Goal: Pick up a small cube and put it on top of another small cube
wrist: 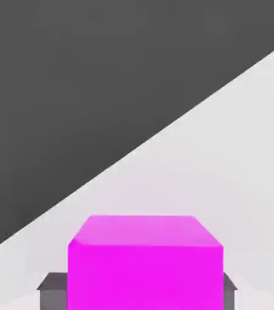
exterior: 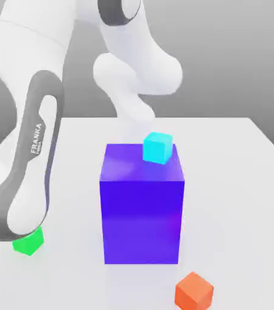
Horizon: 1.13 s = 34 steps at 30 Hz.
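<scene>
Magenta cube [wrist: 145,275] sits clamped between the fingers of the gripper [wrist: 138,292]. From the exterior view's left to right: a green cube [exterior: 29,243], partly hidden by the arm [exterior: 33,151]; a big blue-violet block [exterior: 142,221]; a cyan cube [exterior: 157,148] on its top; an orange cube [exterior: 193,292].

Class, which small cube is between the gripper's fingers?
The magenta cube; the cyan cube, green cube and orange cube lie outside the grip.
</scene>
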Tool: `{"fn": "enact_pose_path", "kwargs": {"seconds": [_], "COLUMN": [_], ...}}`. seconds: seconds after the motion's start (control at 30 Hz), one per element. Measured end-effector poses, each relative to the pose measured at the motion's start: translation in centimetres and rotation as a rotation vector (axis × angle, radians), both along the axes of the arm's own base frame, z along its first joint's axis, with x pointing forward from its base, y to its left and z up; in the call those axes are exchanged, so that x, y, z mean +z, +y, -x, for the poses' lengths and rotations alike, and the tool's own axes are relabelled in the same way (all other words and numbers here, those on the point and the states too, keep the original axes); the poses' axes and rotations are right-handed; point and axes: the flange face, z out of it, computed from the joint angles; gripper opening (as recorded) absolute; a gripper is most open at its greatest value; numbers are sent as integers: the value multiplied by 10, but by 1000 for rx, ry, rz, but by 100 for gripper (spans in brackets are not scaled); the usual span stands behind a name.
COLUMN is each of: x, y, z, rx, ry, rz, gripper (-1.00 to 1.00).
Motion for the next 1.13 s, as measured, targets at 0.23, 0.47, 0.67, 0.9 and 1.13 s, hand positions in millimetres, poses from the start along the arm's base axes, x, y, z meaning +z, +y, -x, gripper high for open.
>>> {"fn": "enact_pose_path", "kwargs": {"seconds": [0.23,0.47,0.67,0.9,1.13], "x": [57,79,94,86,37], "y": [3,16,33,41,51], "z": [31,86,134,188,183], "rx": [-176,-487,-742,-1011,-992], "ry": [-11,-18,-13,-2,-1], "rz": [-36,-66,-52,-2,0], "gripper": [-100,-100,-100,-100,100]}}
